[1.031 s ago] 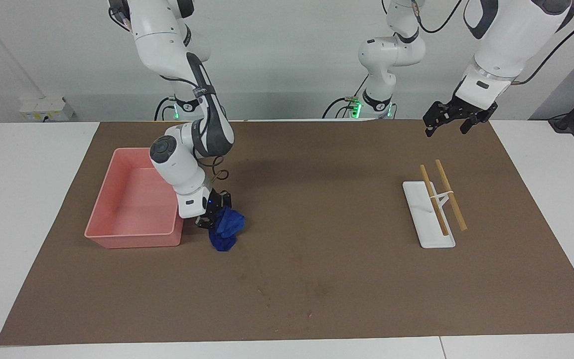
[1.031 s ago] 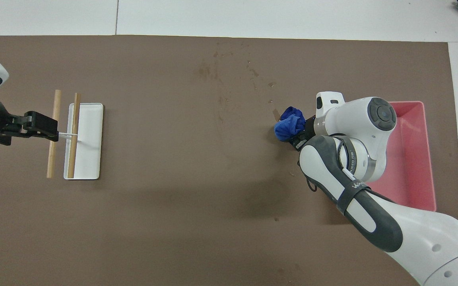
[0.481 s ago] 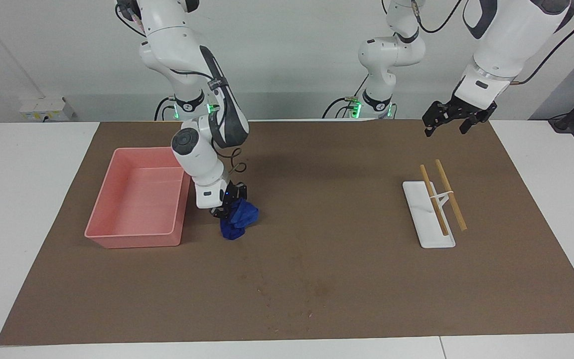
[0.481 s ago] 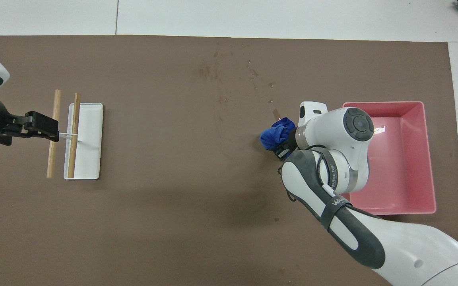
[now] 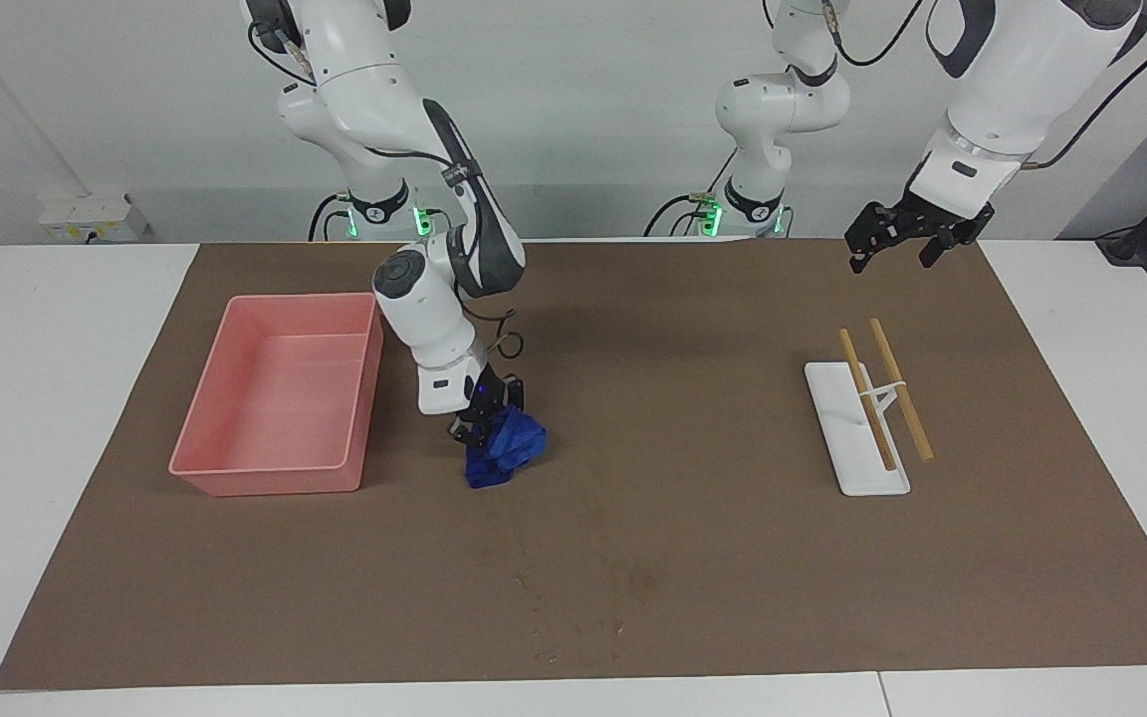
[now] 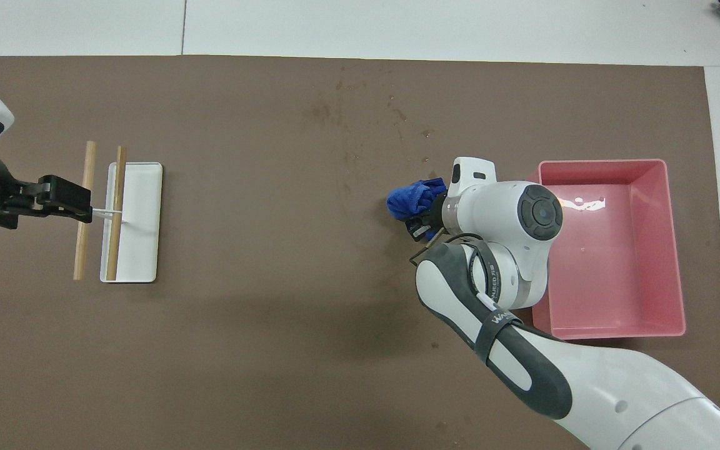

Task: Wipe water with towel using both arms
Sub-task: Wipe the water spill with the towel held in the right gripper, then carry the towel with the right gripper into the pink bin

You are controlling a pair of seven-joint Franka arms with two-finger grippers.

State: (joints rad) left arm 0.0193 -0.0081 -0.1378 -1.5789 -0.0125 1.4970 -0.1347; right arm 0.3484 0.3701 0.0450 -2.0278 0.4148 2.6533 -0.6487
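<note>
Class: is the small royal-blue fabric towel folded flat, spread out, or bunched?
Bunched: the royal-blue fabric towel is crumpled, many folds showing, in the right gripper.

You have the right gripper (image 5: pixel 481 426) clamped on the towel (image 5: pixel 506 448), which rests bunched on the brown mat (image 5: pixel 693 518) beside the pink tray (image 5: pixel 197 468). Faint water (image 5: pixel 573 588) specks lie farther from the robots. Your left gripper (image 5: pixel 900 239) waits, fingers spread, above the chopstick rest's end.

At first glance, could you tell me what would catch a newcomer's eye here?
The deep blue towel, bunched in the right hand on the brown mat beside the pink tray. Then the faint water stains, farther from the robots. The left hand waits, open, above the chopstick rest's end.
</note>
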